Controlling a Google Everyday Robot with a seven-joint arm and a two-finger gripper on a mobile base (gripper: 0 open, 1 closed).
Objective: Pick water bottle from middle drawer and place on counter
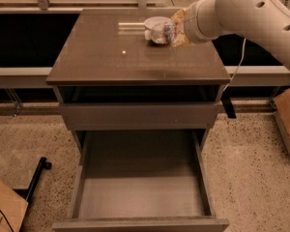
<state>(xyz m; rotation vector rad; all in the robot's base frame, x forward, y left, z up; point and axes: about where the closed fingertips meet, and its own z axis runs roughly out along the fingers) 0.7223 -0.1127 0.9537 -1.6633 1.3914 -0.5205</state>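
Robot test lab, not a home: lone drawer cabinet [140, 115] on speckled floor [251, 163], cardboard box [5, 207] at the edge, loose cable [237, 66], metal rail [19, 76] behind. Gripper [176, 29] over the counter [116, 52], back right, clasping the water bottle [162, 33].

Showing as a thick, smooth, off-white arm [251, 11] filling the upper right of the frame, rounded like a fat tube and catching a warm, slightly yellow light. Carrying a few small dark round holes spaced along the shell toward the right edge. Stepping down through a bulbous wrist section, marked off by a thin darker seam, into the gripper [176, 29] at the upper centre-right of the frame. Ending there in short tan, yellowish fingers [178, 17], duller and softer-looking than the white casing behind them.
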